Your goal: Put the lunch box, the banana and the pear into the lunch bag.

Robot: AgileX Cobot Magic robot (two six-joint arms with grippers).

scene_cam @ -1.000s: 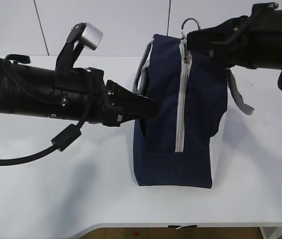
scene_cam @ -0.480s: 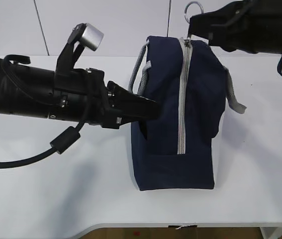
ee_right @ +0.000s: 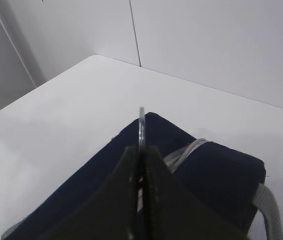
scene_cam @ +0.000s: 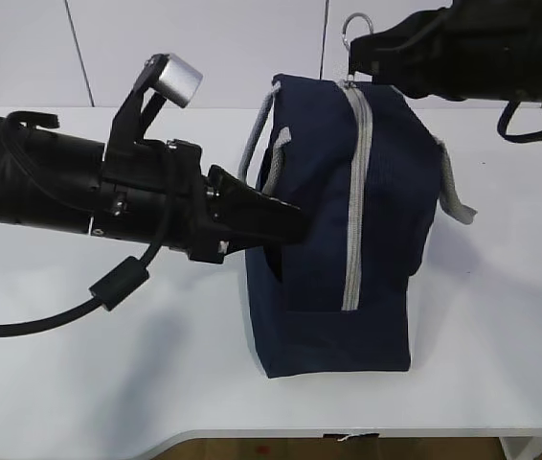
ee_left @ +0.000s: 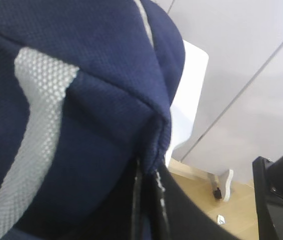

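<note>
Navy fabric makes up the lunch bag (scene_cam: 348, 230), a boxy soft-sided shape standing on the white worktop (scene_cam: 108, 383) near the middle of the exterior view, its long axis roughly upright with the top leaning slightly toward the left. A grey zipper (scene_cam: 354, 201) runs along that axis down the facing panel, from the top edge to about two-thirds of the way down, and appears closed along the length that shows. Grey webbing handles (scene_cam: 453, 192) hang off both sides.

At the top of the zipper a metal ring pull (scene_cam: 355, 26) stands above the bag, pinched by the right gripper (scene_cam: 359, 59), whose jaws are pressed together on it. The left gripper (scene_cam: 285, 222) reaches in level from the left with its jaws clamped narrowly on a fold of the bag's side fabric, just below the left handle.

The left wrist view adds texture: a fine woven mesh on the navy cloth (ee_left: 106, 75), a coarser honeycomb weave on the grey webbing strap (ee_left: 39, 135), and the fabric bunched into a ridge between the dark fingers (ee_left: 161, 200). The right wrist view looks down past the closed black fingers (ee_right: 131, 200) and shows the ring edge-on as a thin vertical sliver (ee_right: 141, 125), with the bag's top and a handle (ee_right: 269, 210) below it.
</note>
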